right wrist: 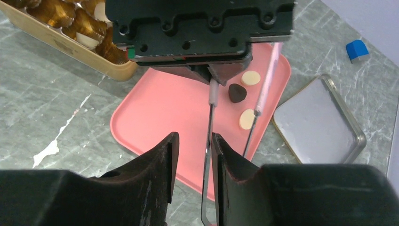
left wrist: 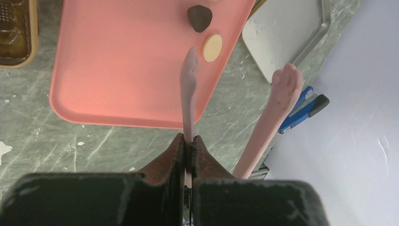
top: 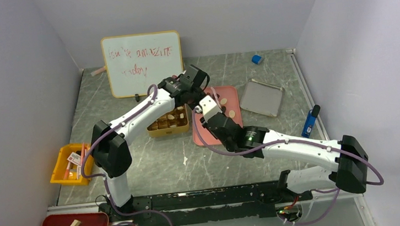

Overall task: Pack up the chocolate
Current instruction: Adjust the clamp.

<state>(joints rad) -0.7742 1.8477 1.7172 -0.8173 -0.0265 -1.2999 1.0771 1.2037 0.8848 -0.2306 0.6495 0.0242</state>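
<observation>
On the pink tray (left wrist: 117,70) lie a dark brown chocolate (left wrist: 199,18) and two tan chocolates (left wrist: 212,47). In the right wrist view the dark piece (right wrist: 237,92) sits between two tan chocolates (right wrist: 251,77) (right wrist: 246,118). My left gripper (left wrist: 189,139) is shut on one pink-tipped leg of the tongs (left wrist: 189,80); the other leg (left wrist: 287,84) stands free to its right. My right gripper (right wrist: 194,136) is open just below it. The tongs' thin metal end (right wrist: 207,155) runs between its fingers, against the right one. The chocolate box (right wrist: 70,28) holds several pieces.
A silver tin lid (top: 261,97) lies right of the pink tray (top: 234,96), with a blue stapler (top: 310,120) beyond it and a small blue block (top: 257,59) at the back. A whiteboard (top: 142,63) leans at the back. A yellow bin (top: 70,164) and a red tray (top: 94,220) of beige chunks sit at left.
</observation>
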